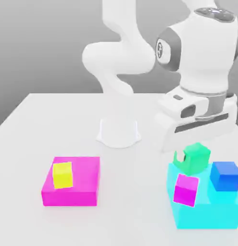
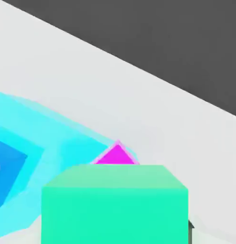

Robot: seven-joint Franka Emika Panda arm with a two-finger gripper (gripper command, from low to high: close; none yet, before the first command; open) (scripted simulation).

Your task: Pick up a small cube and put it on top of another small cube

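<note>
- The green cube (image 1: 196,158) is plain, with flat, unmarked faces; in the exterior view it sits tilted directly under the hand, over the far part of the cyan block (image 1: 207,214).
- In the hand view its near face is an even teal-green and the face above that edge is paler; the rest is cut off by the frame.
- A curved green shape hugs the cube's side toward the exterior view's left, with a pale gap between; what it is cannot be made out.
- Whether the green cube's underside touches the cyan block cannot be told.
- The end effector (image 1: 195,157) is closed on the green cube, holding it; its tips are hard to make out against the cube and the white hand.
- The small magenta cube (image 1: 186,190) rests on the cyan block, turned at an angle; in the hand view the green cube hides all but a corner of it.
- The blue cube (image 1: 226,176) is on the same block, toward the exterior view's right, and is cut off in the hand view.
- Well apart, toward the exterior view's left, the yellow cube (image 1: 62,175) rests on the flat magenta block (image 1: 87,185).
- Both blocks lie on the white bench (image 1: 135,202).
</note>
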